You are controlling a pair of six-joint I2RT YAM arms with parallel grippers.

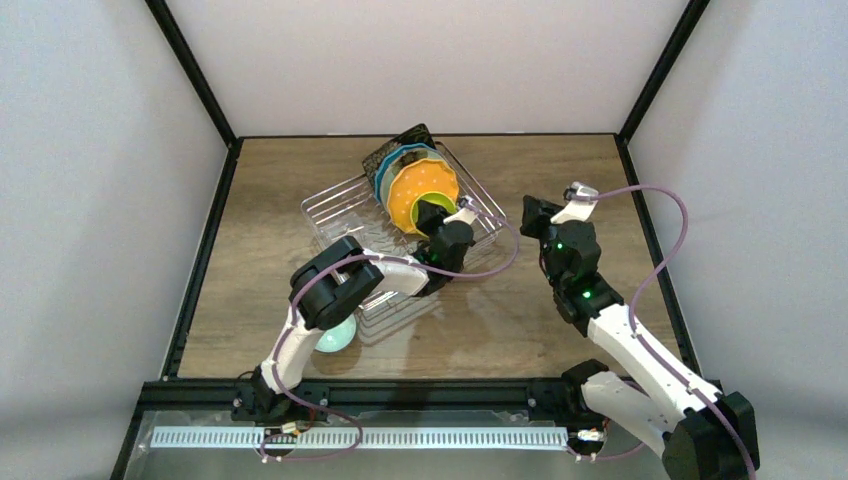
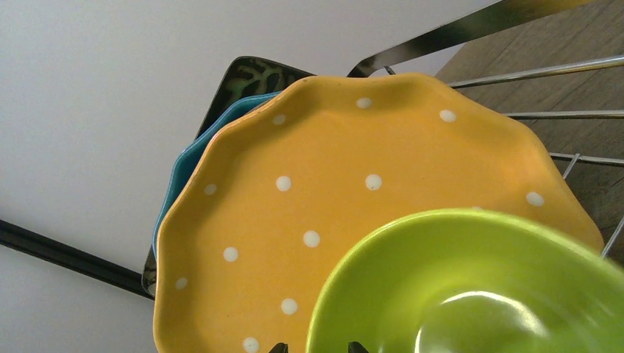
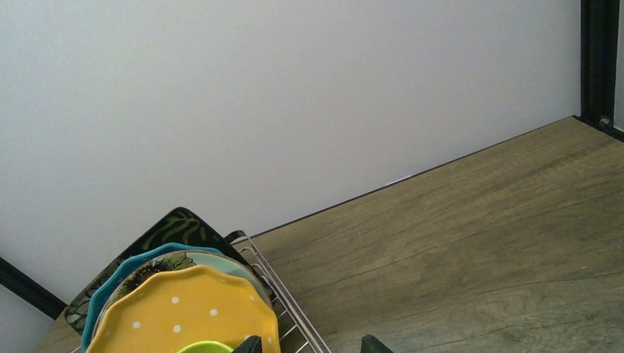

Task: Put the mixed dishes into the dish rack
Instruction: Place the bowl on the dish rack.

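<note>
Showing your left gripper point(image 1: 437, 214) at the dish rack point(image 1: 330, 212), with the small yellow-green bowl point(image 2: 471, 287) tipped on edge just in front of the orange white-dotted plate point(image 2: 331, 191). Behind that plate stood the mint flower plate point(image 3: 221, 259), the teal plate point(image 2: 184, 165) and the black square floral plate point(image 2: 254, 77), all upright at the rack's far end.

Your main risk lay with the bowl. If no prong caught its rim, it could slide down or roll toward the near end once released. A careless withdrawal could also brush it and knock the orange plate against its neighbours.

You could see only the tips of the left fingers point(image 2: 279, 346), at the bottom edge of the left wrist view. They were set a little apart on either side of the bowl's rim, and whether they pinched it or merely straddled it could not be told.

Your right gripper point(image 3: 310, 344) hung to the right of the rack, over the table point(image 3: 478, 243), its fingers wide apart, holding and touching nothing.
</note>
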